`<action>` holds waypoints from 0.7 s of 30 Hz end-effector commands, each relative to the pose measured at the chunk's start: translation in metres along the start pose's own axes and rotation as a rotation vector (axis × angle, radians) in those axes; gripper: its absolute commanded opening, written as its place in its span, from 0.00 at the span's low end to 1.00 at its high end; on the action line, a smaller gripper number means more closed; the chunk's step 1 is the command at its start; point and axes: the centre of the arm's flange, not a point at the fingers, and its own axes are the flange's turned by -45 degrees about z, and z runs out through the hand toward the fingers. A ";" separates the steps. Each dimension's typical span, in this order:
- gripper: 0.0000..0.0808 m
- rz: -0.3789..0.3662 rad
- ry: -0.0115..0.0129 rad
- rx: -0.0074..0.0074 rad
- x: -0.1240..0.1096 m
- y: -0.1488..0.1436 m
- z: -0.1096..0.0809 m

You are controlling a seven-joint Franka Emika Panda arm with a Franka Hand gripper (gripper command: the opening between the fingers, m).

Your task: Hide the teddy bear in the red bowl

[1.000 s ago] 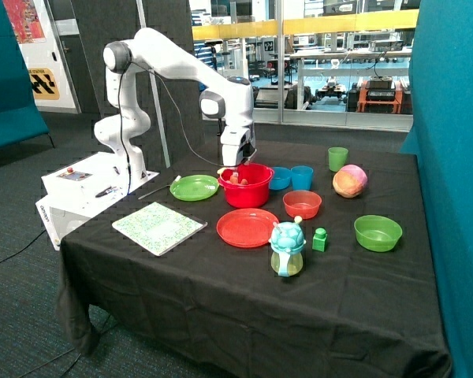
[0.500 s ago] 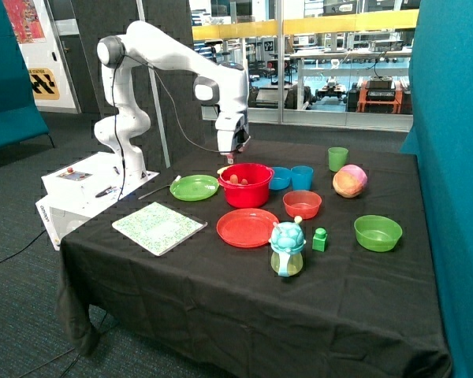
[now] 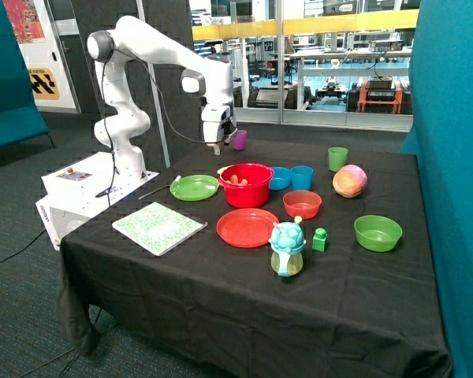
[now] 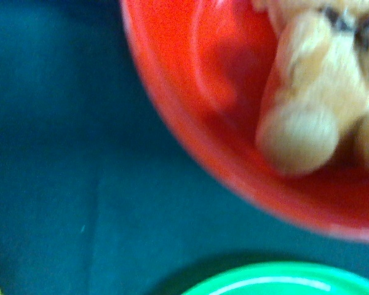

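Teddy bear inside red bowl

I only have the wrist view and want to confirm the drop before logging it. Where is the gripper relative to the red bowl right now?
Observer: The gripper hangs in the air above the table, well clear of the red bowl, on the side toward the green plate.
Operator: Is the teddy bear inside the bowl?
Observer: Yes, the teddy bear lies inside, only its top showing over the rim.
Operator: What else sits next to the bowl?
Observer: A flat red plate lies just in front of it, and a blue bowl is close behind it.
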 end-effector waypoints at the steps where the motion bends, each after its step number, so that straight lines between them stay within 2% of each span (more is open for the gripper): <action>1: 0.83 0.008 0.0088 -0.0003 -0.039 -0.019 0.002; 3: 0.83 -0.013 0.0088 -0.0004 -0.051 -0.031 0.007; 10: 0.82 -0.038 0.0088 -0.0005 -0.068 -0.053 0.016; 16: 0.81 -0.116 0.0088 -0.0008 -0.093 -0.083 0.032; 21: 0.82 -0.106 0.0088 -0.0008 -0.109 -0.091 0.048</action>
